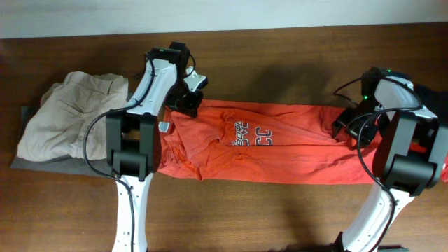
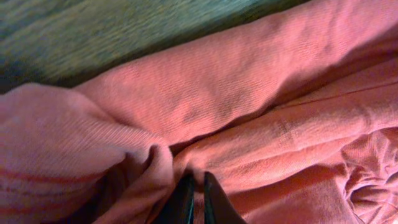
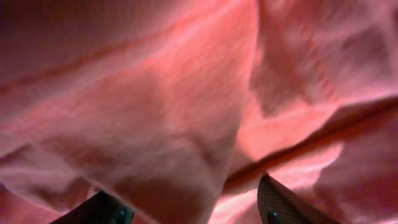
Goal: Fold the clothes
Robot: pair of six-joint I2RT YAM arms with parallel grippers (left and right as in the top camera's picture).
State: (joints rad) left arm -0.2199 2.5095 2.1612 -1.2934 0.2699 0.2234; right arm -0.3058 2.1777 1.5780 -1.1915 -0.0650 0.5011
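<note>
The orange-red T-shirt point(image 1: 280, 150) lies folded into a long band across the wooden table, its navy and white print facing up. My left gripper point(image 1: 187, 105) is at the shirt's far left corner. In the left wrist view its fingers point(image 2: 196, 183) are pinched shut on a fold of the orange cloth point(image 2: 249, 81). My right gripper point(image 1: 346, 127) is at the shirt's right end. In the right wrist view its fingers point(image 3: 186, 205) are spread wide, with orange cloth point(image 3: 155, 112) bulging between them.
A beige garment point(image 1: 70, 115) lies crumpled at the left on a dark mat point(image 1: 28, 164). A black garment point(image 1: 437, 98) and a bit of red cloth point(image 1: 418, 148) lie at the right edge, behind the right arm.
</note>
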